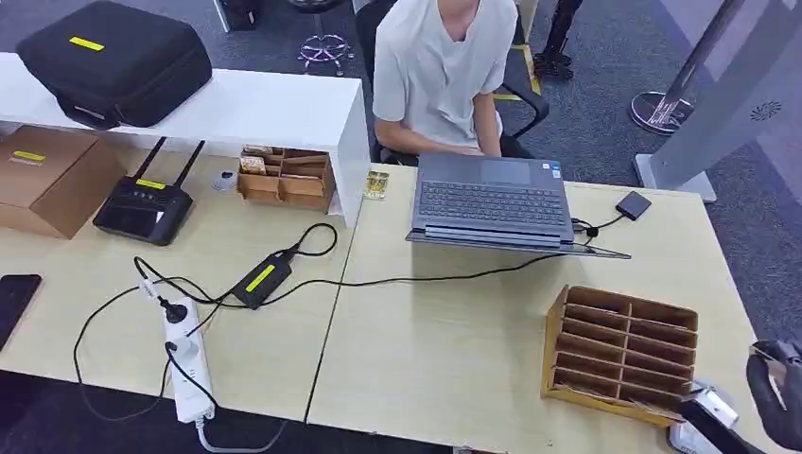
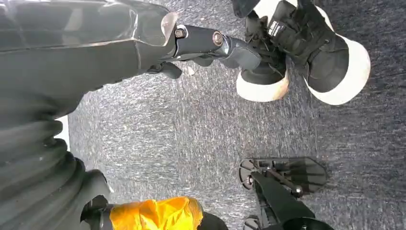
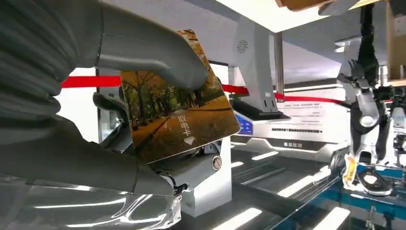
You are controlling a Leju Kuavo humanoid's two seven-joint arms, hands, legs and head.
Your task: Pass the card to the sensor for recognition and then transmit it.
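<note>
the card [image 3: 179, 112], printed with an autumn tree avenue, a small arrow and some characters, is being held by the right hand [image 3: 143, 124] in the right wrist view, pinched between the thick grey thumb [image 3: 148, 55] on its face and the darker fingers behind it. the card is being kept tilted, with a white pillar and red striping seen behind it. in the head view the right hand [image 1: 777, 383] is being shown at the lower right edge of the picture, just beyond the table's right end, next to a small white and black device [image 1: 702, 421] at the table's corner; what that device is cannot be told.

the left hand [image 2: 210, 45] is being hung low over grey carpet [image 2: 191, 129], with its dark fingers spread open and nothing seen in them. a person's black and white shoes [image 2: 306, 48] are being shown beyond it.

the light wooden table [image 1: 454, 359] is being occupied by an open laptop [image 1: 492, 200], at which a person in a pale shirt [image 1: 440, 71] is being seated. a wooden slotted organiser [image 1: 619, 352] is being kept near the table's right end, its slots looking bare. a smaller wooden tray [image 1: 284, 178] holding small items is being tucked under a white shelf [image 1: 236, 109], on which a black case [image 1: 113, 61] is resting. a white power strip [image 1: 187, 364], a black power adapter [image 1: 260, 279], a router [image 1: 144, 210] and a cardboard box [image 1: 47, 180] are being left on the table's left part.
</note>
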